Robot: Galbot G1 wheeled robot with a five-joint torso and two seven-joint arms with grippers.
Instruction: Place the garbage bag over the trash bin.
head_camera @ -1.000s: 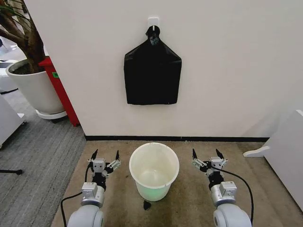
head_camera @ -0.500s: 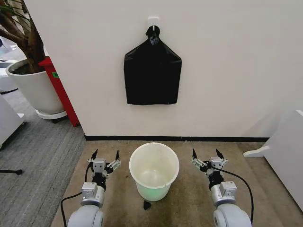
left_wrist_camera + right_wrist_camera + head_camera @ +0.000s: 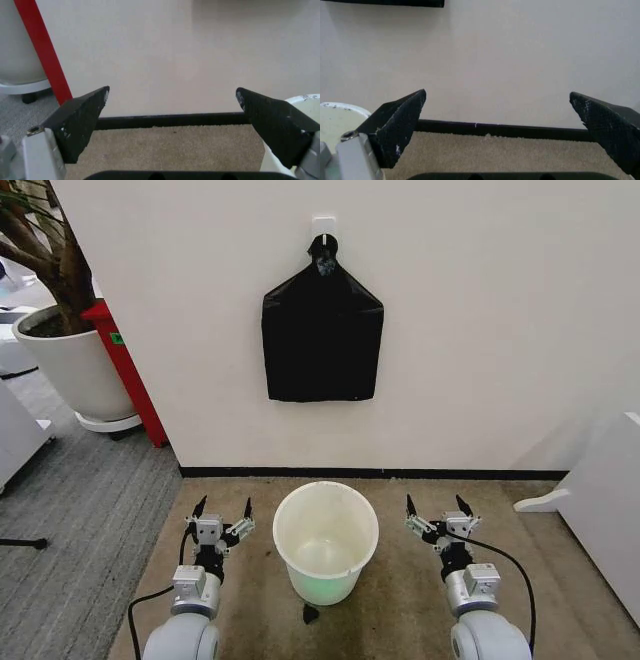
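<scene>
The trash bin (image 3: 326, 542), a pale white-green bucket, stands upright and empty on the brown carpet close to the wall. My left gripper (image 3: 222, 508) hovers open just left of it, fingers pointing at the wall. My right gripper (image 3: 435, 505) hovers open just right of it, facing the same way. The bin's rim (image 3: 307, 99) shows beside the left gripper (image 3: 172, 92), and the rim (image 3: 340, 112) appears again beside the right gripper (image 3: 497, 93). Nothing lies between either pair of fingers. The garbage bag is hanging on the wall above the bin.
The flat black garbage bag hangs from a wall hook above the bin. A small black scrap (image 3: 311, 614) lies on the floor before the bin. A white plant pot (image 3: 70, 365) and a red panel (image 3: 125, 370) stand at left, white furniture (image 3: 610, 510) at right.
</scene>
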